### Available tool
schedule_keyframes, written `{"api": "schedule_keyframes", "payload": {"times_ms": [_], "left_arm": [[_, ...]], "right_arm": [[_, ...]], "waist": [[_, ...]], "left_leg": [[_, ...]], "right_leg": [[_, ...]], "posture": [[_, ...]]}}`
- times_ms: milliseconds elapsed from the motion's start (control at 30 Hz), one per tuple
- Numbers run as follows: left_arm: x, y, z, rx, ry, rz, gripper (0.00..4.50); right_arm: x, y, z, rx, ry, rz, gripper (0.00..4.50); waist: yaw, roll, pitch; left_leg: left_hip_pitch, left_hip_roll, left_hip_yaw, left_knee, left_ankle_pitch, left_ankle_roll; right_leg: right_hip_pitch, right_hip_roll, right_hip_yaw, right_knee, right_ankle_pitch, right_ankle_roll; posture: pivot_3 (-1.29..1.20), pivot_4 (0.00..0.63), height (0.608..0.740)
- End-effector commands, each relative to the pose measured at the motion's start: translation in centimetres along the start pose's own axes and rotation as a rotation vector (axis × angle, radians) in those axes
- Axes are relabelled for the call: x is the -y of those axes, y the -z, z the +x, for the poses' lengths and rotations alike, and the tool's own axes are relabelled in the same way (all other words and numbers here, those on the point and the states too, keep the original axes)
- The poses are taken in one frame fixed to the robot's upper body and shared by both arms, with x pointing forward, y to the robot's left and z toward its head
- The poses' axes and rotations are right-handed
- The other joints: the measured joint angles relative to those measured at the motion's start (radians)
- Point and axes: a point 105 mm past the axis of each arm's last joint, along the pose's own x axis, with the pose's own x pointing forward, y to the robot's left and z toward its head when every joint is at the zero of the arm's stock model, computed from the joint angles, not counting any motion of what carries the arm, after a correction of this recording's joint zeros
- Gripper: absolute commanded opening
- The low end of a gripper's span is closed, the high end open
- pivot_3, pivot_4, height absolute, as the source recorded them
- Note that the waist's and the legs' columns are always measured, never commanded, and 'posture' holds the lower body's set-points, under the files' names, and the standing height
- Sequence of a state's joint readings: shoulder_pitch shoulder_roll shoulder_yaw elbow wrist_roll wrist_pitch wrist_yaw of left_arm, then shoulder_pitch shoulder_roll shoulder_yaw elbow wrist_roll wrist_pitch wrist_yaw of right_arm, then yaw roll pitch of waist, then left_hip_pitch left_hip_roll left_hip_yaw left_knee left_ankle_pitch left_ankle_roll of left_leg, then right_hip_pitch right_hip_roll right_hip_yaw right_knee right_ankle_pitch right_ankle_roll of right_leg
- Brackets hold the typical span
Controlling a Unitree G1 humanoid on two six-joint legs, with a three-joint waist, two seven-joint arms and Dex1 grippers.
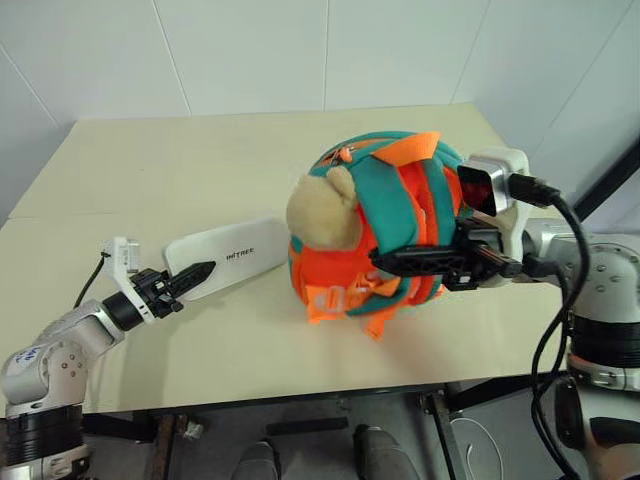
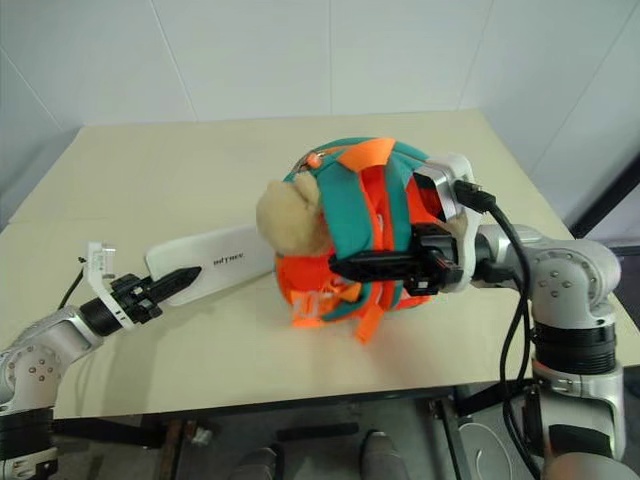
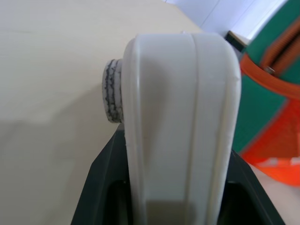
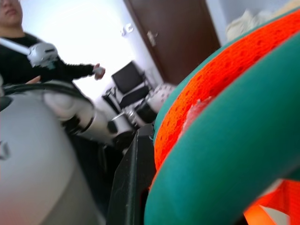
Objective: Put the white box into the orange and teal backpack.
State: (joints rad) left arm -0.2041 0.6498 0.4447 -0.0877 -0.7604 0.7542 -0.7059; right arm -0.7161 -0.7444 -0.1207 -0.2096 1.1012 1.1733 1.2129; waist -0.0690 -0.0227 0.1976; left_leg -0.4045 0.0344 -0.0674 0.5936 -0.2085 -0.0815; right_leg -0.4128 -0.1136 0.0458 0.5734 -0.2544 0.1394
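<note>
Two grippers we see, left gripper (image 1: 200, 272) pinching the white box (image 1: 228, 258) by its end above the table (image 1: 200, 170), right gripper (image 1: 385, 257) clamped on a strap of the orange and teal backpack (image 1: 385, 215) beside the box.

The backpack (image 1: 385, 235) sat on the table (image 1: 200, 170), right of centre, plush head (image 1: 322, 212) facing left. The white box (image 1: 225, 258) was held in the air just left of it, far end beside the plush head, near end pinched by the left gripper (image 1: 195, 274) at the table's left front. The right gripper (image 1: 385, 259) reached in from the right, across the backpack's front, clamped on a strap (image 4: 225, 140).
</note>
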Motion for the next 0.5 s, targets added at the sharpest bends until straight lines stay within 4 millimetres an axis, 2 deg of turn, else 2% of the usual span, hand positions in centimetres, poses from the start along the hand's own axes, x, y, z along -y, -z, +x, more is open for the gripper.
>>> {"api": "schedule_keyframes", "payload": {"times_ms": [33, 167, 267, 333, 400, 500], "left_arm": [[1.6, -2.6, -1.4, 0.096, 0.059, 0.110, 1.32], [3.2, -3.6, -1.9, 0.131, 0.125, 0.152, 1.32], [6.3, -6.4, -2.8, 0.186, 0.247, 0.227, 1.32], [7.6, -7.5, -3.1, 0.199, 0.295, 0.251, 1.32], [9.0, -8.2, -3.1, 0.195, 0.350, 0.268, 1.32], [10.0, -8.5, -3.0, 0.190, 0.391, 0.267, 1.32]], "right_arm": [[1.2, 1.2, -1.4, -0.032, 0.073, 0.006, 0.08], [2.0, 2.1, -1.4, -0.047, 0.100, -0.006, 0.08], [2.0, 3.4, -1.1, -0.068, 0.104, -0.001, 0.08], [2.0, 3.8, -1.1, -0.067, 0.110, 0.002, 0.08], [2.2, 4.0, -1.3, -0.061, 0.126, 0.003, 0.08], [2.3, 4.1, -1.3, -0.058, 0.133, 0.003, 0.08]], "waist": [[0.006, -0.001, 0.000], [0.023, -0.001, 0.000], [0.039, -0.005, 0.001], [0.042, -0.007, 0.002], [0.044, -0.006, 0.002], [0.042, -0.006, 0.002]], "left_leg": [[-0.001, 0.000, 0.002, 0.001, -0.002, 0.001], [-0.003, 0.000, 0.004, 0.001, -0.005, 0.002], [-0.003, 0.000, 0.004, 0.001, -0.008, 0.002], [-0.003, 0.000, 0.004, 0.002, -0.010, 0.002], [-0.003, 0.000, 0.004, 0.002, -0.011, 0.001], [-0.003, 0.000, 0.004, 0.003, -0.011, 0.002]], "right_leg": [[0.000, 0.000, 0.001, -0.002, 0.000, 0.000], [-0.002, 0.000, 0.002, -0.004, -0.001, 0.001], [-0.002, 0.000, 0.002, -0.002, -0.002, 0.002], [-0.003, 0.000, 0.002, 0.001, -0.004, 0.003], [-0.003, 0.000, 0.002, 0.001, -0.005, 0.003], [-0.002, 0.000, 0.002, 0.001, -0.005, 0.003]], "posture": [[0.00, 0.150, 0.740], [0.00, 0.150, 0.740], [0.00, 0.150, 0.740], [0.00, 0.150, 0.740], [0.00, 0.150, 0.740], [0.00, 0.150, 0.740]]}}
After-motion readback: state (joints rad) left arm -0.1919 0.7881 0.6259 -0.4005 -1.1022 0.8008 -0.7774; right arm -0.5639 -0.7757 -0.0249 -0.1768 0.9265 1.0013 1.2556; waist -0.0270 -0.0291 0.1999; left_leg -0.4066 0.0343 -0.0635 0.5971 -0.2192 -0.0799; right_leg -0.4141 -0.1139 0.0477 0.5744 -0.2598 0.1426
